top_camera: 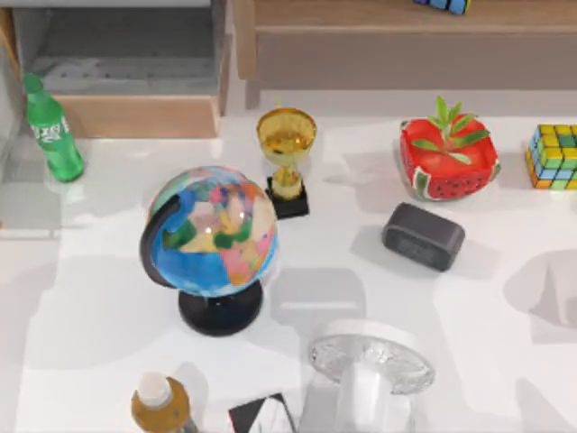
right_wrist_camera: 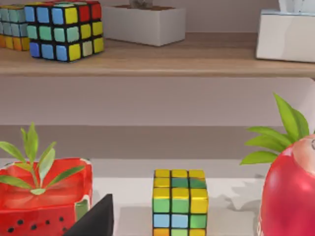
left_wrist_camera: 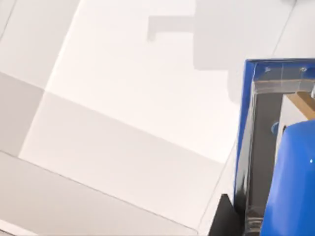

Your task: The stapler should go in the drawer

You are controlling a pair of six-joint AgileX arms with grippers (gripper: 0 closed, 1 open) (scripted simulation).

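Left hand: wide or closed, cannot tell. Shows merely as a dark sliver [left_wrist_camera: 222, 219], perhaps one finger, right beside the stapler [left_wrist_camera: 291, 189]. Looms close in the left wrist view, that stapler: bright blue shell, grey metal channel inside, pale surface [left_wrist_camera: 123, 123] beneath. Whether gripped or just near, cannot tell either.

Likely stiff and fairly light, with a smooth shell, so probably slippery. Best taken across the narrow middle of the body, flat sides between the pads, away from the rounded ends and the hinged top, which may flex if squeezed.

Right hand: idle, state also not to be told; faces the cube [right_wrist_camera: 179, 204] and planter [right_wrist_camera: 44, 196], right of the globe [top_camera: 214, 233].

Drawer [top_camera: 135, 115]: behind and left of the globe, pulled open, grey inside bare. Bottle [top_camera: 52, 131] left of the globe, just by the drawer front; worth clearing on the way in.
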